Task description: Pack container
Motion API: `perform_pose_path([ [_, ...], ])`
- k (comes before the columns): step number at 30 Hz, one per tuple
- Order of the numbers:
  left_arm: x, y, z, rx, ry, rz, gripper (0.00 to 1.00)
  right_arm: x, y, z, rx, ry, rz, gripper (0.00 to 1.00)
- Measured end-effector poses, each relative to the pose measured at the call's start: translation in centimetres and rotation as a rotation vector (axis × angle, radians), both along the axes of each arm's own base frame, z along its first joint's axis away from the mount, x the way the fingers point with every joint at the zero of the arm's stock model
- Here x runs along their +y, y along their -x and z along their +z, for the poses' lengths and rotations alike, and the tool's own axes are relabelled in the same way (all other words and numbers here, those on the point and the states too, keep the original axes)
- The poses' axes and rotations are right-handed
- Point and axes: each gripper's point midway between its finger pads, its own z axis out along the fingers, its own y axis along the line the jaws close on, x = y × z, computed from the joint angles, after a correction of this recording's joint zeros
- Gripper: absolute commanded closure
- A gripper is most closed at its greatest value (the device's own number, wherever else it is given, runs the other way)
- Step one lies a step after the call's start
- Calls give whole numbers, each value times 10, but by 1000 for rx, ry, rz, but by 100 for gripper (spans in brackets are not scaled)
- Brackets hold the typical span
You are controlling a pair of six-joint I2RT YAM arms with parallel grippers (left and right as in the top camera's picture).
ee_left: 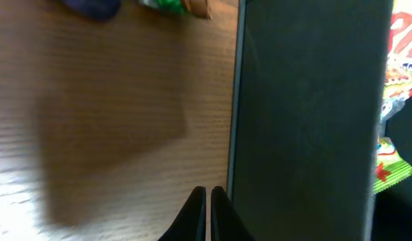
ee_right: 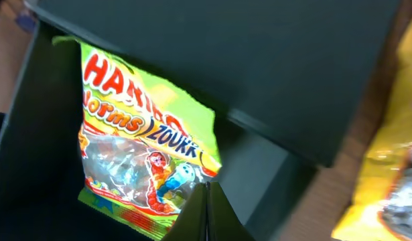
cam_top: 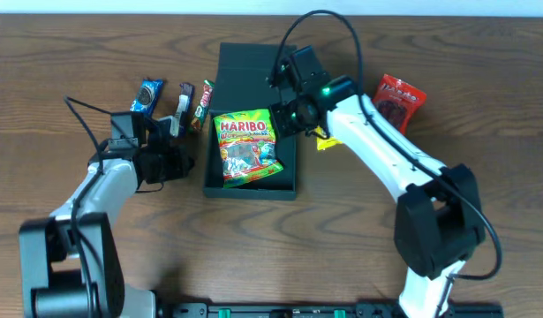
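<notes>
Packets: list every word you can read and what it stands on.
"HARIBO": gummy bag in the container.
"orms ZOURR": same bag, first letter unclear.
Too blurred to read: red packet, yellow packet, three bars.

The worktop (cam_top: 342, 247) is taken from straight above by the overhead view. The container (ee_left: 299, 100) is seen close from outside its wall by the left wrist view, and looked into from above by the right; the Haribo bag (ee_right: 139, 154) is shared by all three.
</notes>
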Motion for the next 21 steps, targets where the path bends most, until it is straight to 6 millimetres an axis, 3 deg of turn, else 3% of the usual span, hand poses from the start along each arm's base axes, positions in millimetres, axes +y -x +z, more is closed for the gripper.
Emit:
perform_pose_path([
  [7,-12,4,-13,58,88,-7,94,15,19,-18,42,55,20,98],
  [21,-21,5,-9,66,156,-13,94,19,54,-83,172,231,72,98],
])
